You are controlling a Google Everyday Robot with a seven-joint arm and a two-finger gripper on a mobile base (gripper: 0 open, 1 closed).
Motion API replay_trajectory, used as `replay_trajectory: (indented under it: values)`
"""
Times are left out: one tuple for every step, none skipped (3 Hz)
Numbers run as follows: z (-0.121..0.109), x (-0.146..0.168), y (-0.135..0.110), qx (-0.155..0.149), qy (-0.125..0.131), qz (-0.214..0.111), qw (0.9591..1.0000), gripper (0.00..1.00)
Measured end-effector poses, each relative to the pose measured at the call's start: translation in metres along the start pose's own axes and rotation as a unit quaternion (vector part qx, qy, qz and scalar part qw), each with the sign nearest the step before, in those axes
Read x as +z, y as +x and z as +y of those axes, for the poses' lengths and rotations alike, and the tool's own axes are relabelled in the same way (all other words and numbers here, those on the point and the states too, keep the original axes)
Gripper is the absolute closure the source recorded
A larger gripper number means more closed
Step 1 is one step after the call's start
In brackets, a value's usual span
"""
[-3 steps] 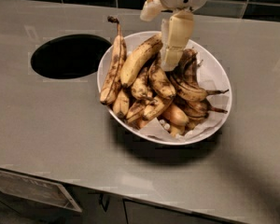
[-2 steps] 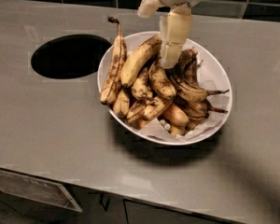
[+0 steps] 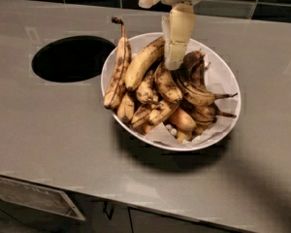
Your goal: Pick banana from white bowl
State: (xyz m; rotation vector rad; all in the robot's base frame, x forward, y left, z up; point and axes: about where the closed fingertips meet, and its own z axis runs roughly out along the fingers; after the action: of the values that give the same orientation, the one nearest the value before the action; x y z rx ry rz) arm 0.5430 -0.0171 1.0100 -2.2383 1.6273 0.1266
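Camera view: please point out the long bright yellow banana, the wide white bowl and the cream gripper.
Long bright yellow banana (image 3: 141, 64), camera view, mid-body.
Wide white bowl (image 3: 218, 69), camera view, right inner wall.
Cream gripper (image 3: 173, 62), camera view, lower end, at the pile's top.

The gripper (image 3: 174, 63) hangs over the far side of the white bowl (image 3: 227, 81), its tip just beside the upper end of the banana (image 3: 141, 64) atop the pile. A slim brown-streaked banana (image 3: 117, 69) leans over the left rim; blackened bananas (image 3: 196, 84) lie at right. A round hole (image 3: 72, 58) opens in the grey counter (image 3: 63, 144)
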Motion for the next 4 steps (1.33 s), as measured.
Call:
replay_trajectory:
  values:
    - [-0.011, 0.010, -0.005, -0.010, -0.009, -0.004, 0.9999, 0.00]
    - [-0.045, 0.031, -0.018, -0.003, -0.005, -0.043, 0.9990, 0.00]
    - [-0.049, 0.034, -0.020, -0.001, -0.001, -0.048, 0.9989, 0.00]
    - [-0.039, 0.039, -0.019, 0.010, -0.012, -0.049, 0.9987, 0.00]
